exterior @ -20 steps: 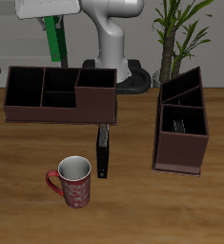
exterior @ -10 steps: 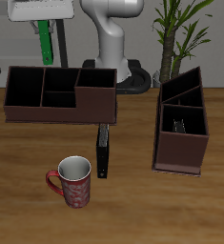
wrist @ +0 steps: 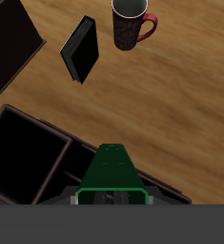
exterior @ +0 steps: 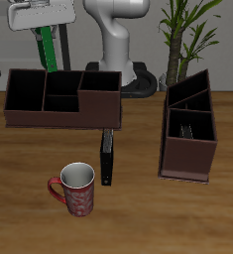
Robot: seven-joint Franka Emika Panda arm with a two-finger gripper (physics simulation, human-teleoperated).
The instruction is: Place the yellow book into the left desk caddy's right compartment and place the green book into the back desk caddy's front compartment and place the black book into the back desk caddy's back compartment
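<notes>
The arm reaches high over the back desk caddy (exterior: 61, 97), its tool (exterior: 47, 40) pointing down and clamped on the green book (exterior: 47, 50), which hangs with its long axis near vertical, lower end tilted toward five o'clock. On the table (exterior: 168, 218), the black book (exterior: 107, 157) stands upright, pointing twelve to six, at one o'clock from the red mug (exterior: 74, 189).
</notes>
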